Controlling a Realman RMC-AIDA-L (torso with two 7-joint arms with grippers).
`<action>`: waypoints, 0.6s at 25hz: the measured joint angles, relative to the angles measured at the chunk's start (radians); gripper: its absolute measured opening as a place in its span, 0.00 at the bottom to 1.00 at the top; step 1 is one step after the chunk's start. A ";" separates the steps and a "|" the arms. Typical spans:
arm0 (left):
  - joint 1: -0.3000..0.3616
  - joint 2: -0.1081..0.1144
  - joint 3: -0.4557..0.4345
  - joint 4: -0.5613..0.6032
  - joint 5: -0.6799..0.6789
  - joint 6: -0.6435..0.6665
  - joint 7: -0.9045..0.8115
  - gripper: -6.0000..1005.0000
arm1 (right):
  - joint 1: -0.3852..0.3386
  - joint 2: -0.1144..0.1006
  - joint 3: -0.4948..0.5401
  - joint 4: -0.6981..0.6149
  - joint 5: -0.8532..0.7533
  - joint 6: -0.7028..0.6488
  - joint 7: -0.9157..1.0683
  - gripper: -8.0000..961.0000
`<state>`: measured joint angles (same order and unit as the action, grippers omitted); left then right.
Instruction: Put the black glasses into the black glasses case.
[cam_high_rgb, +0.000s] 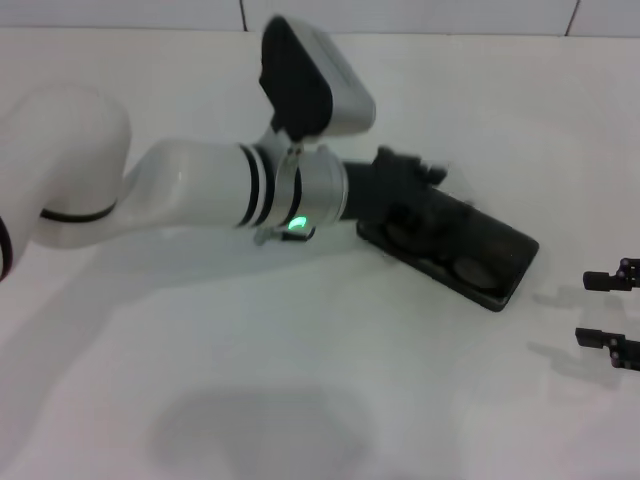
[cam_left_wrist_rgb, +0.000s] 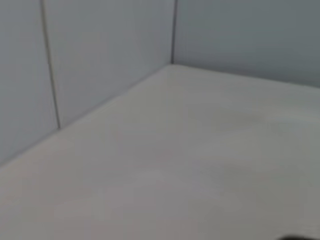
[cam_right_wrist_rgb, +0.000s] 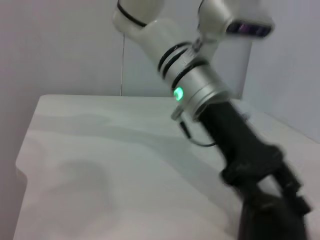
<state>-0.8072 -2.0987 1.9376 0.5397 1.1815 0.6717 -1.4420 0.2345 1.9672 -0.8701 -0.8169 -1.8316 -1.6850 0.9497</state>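
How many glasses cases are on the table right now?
1. The black glasses case lies open right of centre, the black glasses inside it, the left gripper over its far-left part. More could be hidden beneath the left arm.

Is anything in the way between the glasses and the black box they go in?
Nothing visible is. The black glasses seem to lie already in the open black glasses case on the white table; two round lenses show inside. The left gripper is over the case's far side. The right gripper waits off to the side, open.
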 joint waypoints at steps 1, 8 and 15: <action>0.007 0.001 0.005 -0.003 0.006 -0.001 0.000 0.55 | 0.000 -0.001 0.000 0.000 0.000 0.000 0.000 0.61; 0.061 0.001 -0.001 0.009 -0.001 -0.001 0.019 0.55 | 0.003 -0.001 0.000 0.000 0.000 -0.003 0.000 0.62; 0.204 0.004 -0.083 0.134 -0.193 0.225 0.316 0.55 | 0.004 0.002 0.023 -0.008 0.028 -0.048 0.000 0.64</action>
<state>-0.6033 -2.0949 1.8543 0.6742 0.9886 0.8971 -1.1262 0.2384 1.9688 -0.8469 -0.8249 -1.8041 -1.7328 0.9495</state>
